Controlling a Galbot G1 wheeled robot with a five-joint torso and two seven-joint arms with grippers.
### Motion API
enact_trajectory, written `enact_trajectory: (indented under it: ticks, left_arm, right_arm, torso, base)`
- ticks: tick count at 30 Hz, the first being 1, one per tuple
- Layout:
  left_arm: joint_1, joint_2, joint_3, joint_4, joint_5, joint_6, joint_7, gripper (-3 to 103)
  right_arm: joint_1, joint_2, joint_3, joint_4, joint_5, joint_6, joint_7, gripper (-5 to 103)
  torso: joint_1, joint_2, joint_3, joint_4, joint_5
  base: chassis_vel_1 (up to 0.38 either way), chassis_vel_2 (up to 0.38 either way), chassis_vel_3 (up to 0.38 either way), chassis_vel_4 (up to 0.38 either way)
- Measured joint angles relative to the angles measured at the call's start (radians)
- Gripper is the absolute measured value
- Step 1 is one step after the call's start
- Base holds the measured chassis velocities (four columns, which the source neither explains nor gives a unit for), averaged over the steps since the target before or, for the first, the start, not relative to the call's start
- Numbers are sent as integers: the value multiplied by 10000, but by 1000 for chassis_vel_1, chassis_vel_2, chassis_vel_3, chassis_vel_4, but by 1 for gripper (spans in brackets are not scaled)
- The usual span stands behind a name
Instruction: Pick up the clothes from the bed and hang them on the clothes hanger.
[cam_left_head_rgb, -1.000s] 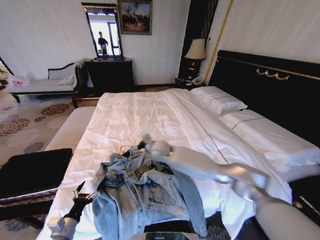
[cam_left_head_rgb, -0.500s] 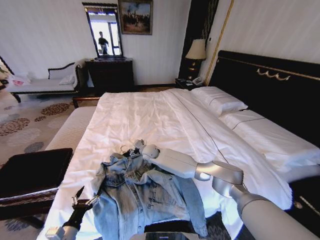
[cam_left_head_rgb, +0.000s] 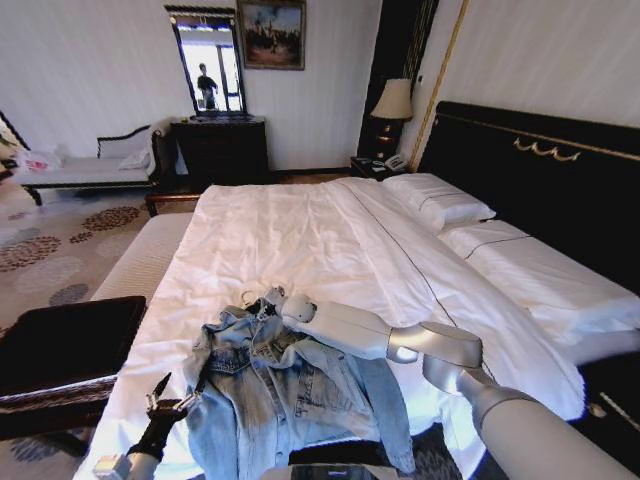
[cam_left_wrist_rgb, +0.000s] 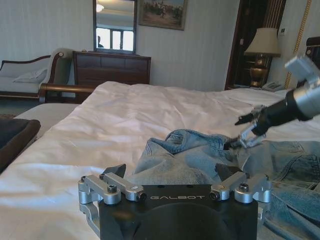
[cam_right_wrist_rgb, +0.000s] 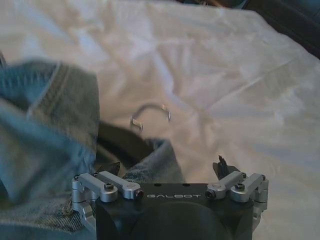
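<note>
The clothes, a light-blue denim jacket (cam_left_head_rgb: 290, 385), lie spread on the near end of the bed (cam_left_head_rgb: 300, 235). The collar faces the far wall. My right gripper (cam_left_head_rgb: 268, 299) hovers open just over the collar (cam_right_wrist_rgb: 45, 110). A thin hook of the clothes hanger (cam_right_wrist_rgb: 150, 114) pokes out onto the white duvet, with a dark part (cam_right_wrist_rgb: 120, 141) inside the neck opening. The hook also shows beside the collar (cam_left_head_rgb: 247, 296). My left gripper (cam_left_head_rgb: 165, 402) stands open and empty low at the bed's near left edge. It faces the jacket (cam_left_wrist_rgb: 190, 155), with the right gripper (cam_left_wrist_rgb: 244, 136) beyond.
A white-cushioned bench (cam_left_head_rgb: 140, 262) runs along the bed's left side, and a black seat (cam_left_head_rgb: 60, 345) stands nearer. Pillows (cam_left_head_rgb: 437, 200) and the black headboard (cam_left_head_rgb: 540, 170) are on the right. A dresser (cam_left_head_rgb: 220, 150) and a lamp (cam_left_head_rgb: 392, 100) stand by the far wall.
My right arm has come down and drawn leftward, bringing its gripper low over the jacket's collar. The left gripper has shifted slightly. The jacket lies as before.
</note>
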Motion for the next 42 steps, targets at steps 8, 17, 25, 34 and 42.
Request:
enact_trajectory:
  ticks: [8,17,25,34,42]
  left_arm:
    - [111,-105,85,33,49,-87,12,100]
    - [120,-94,-20,-94,-37,-99,14,100]
    - [242,-97,-6,-174,-41,-93,14,100]
    - [314,-32,-59,-254,-167,-79,22,100]
    - [317,-70,-17,-325,-318,-20,44,100]
  right_arm:
    - [139,197,-540,-434,-531,-112,-153,100]
    - [291,816,-919,-1581,-471,-260,-389,100]
    - [226,1781,-773,-2835,-633,-174,-581,103]
    - [277,1962,-768,-3294,278,-358,-1056,73]
    - [293,1914,-668,-3334,687,-452,-1203,47]
  torso:
    - [0,0,0,4,0]
    - [0,1,0,0,0]
    - [0,1,0,2,-1]
    - [-1,1,-1,0,0]
    - [0,1,-1,3,0]
  base:
    - [0,0,0,0]
    - [0,0,0,0]
    - [0,0,0,0]
    - [0,0,0,0]
    - [0,0,0,0]
